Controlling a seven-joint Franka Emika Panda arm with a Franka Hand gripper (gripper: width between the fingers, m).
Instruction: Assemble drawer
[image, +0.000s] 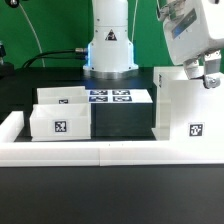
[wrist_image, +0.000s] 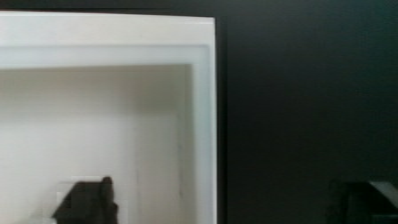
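Our end effector (wrist_image: 224, 205) hangs released, fingers (wrist_image: 84, 200) astride one wall of the drawer housing (image: 185, 110), having just let go of it; the housing stands on the counter (image: 120, 195), at the exterior view's right.

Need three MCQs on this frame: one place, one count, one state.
1. In the exterior view the housing stands: A at left, B in the middle, C at right.
2. Small trays: A one, B two, C four.
3. The gripper is: A open astride the housing wall, B shut on a tray, C out of view.
Key: C, it sits right of the marker board; B, one tray behind the other; A, wrist view shows fingers apart, wall between.
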